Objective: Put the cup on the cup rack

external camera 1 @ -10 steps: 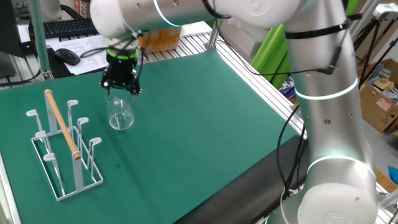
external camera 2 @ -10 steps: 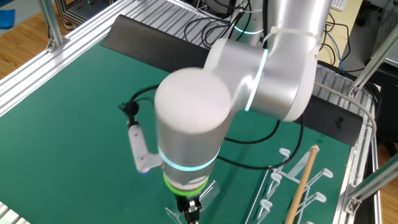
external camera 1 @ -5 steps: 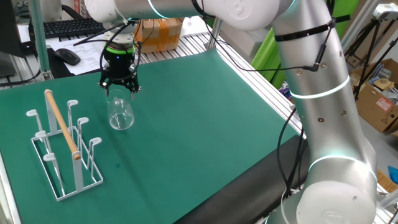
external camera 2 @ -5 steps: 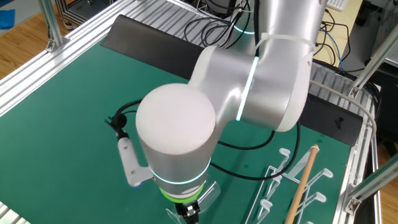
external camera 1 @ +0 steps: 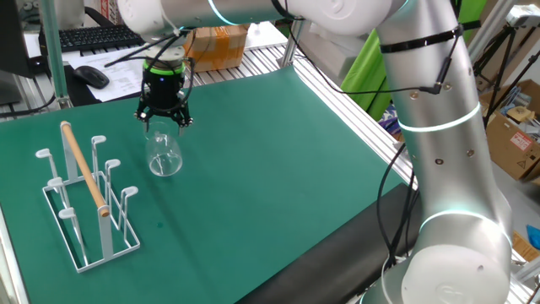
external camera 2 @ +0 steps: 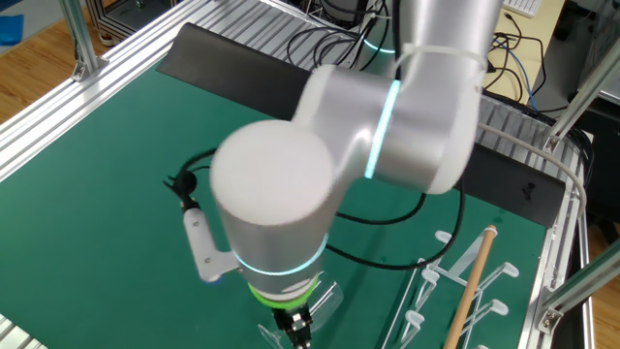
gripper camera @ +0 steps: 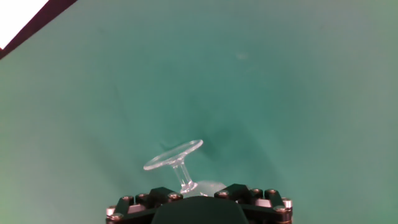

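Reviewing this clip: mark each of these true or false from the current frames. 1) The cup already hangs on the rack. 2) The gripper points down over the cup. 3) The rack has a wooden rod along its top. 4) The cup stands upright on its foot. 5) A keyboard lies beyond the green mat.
1) False. The cup is on the green mat, apart from the cup rack, whose pegs are all bare.
2) True. The gripper hangs pointing down right above the cup.
3) True. A light wooden rod runs along the rack's top.
4) False. The cup lies tilted; in the hand view its foot is off the mat, angled sideways.
5) True. A black keyboard sits on the desk behind the mat.
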